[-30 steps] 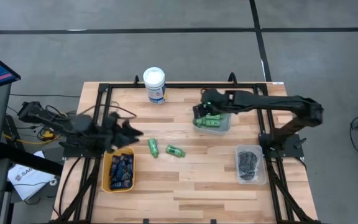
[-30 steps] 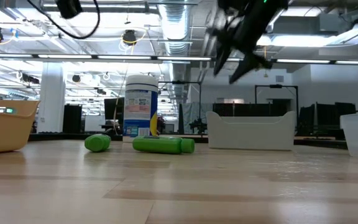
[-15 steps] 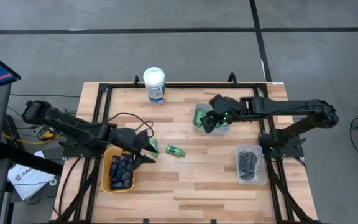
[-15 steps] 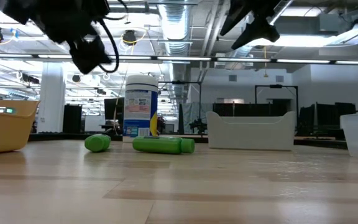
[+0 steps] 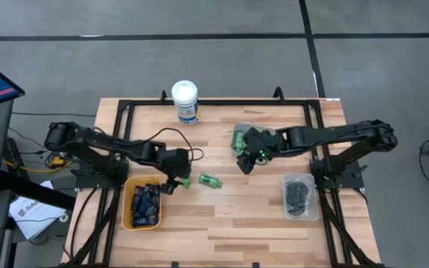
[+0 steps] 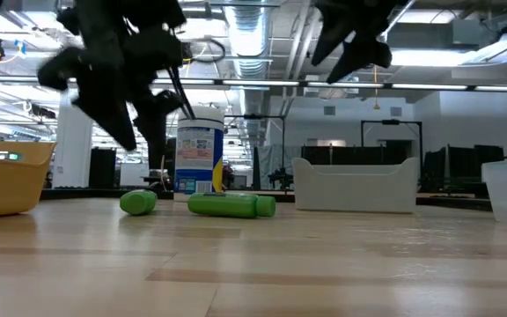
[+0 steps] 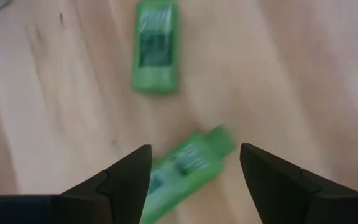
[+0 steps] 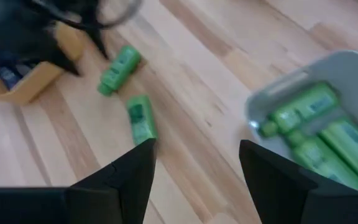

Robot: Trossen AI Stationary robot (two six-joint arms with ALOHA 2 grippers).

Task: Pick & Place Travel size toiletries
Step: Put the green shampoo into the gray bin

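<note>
Left gripper (image 5: 176, 181) jaws wide above a green bottle (image 7: 185, 163) on the table (image 5: 229, 216), right gripper (image 5: 246, 162) jaws wide, empty, near the clear bin (image 8: 328, 134)

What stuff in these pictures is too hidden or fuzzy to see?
- Green bottle: left wrist view, lower end cut off by the picture's edge between the open left gripper.
- Green bottles in the clear bin: right wrist view, blurred, uncountable.
- Yellow bin: low view, wall hides contents.
</note>
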